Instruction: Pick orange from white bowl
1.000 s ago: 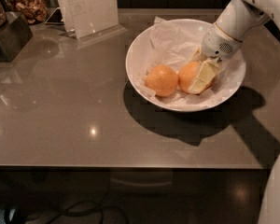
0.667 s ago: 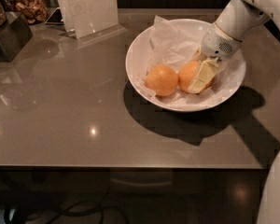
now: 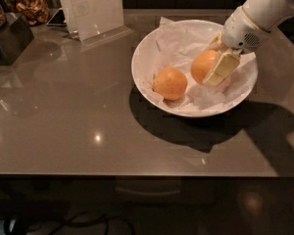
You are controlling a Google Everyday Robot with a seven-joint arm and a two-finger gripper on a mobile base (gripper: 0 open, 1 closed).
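Camera view: tool (image 3: 214, 62) against round smooth orange (image 3: 201, 65) in glossy white bowl (image 3: 137, 62).

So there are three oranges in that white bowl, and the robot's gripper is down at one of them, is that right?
Not quite. The camera view shows two oranges, not three. One orange is at the gripper, and a second orange lies beside it. Both are in the white bowl, and the gripper is indeed down at one of them.
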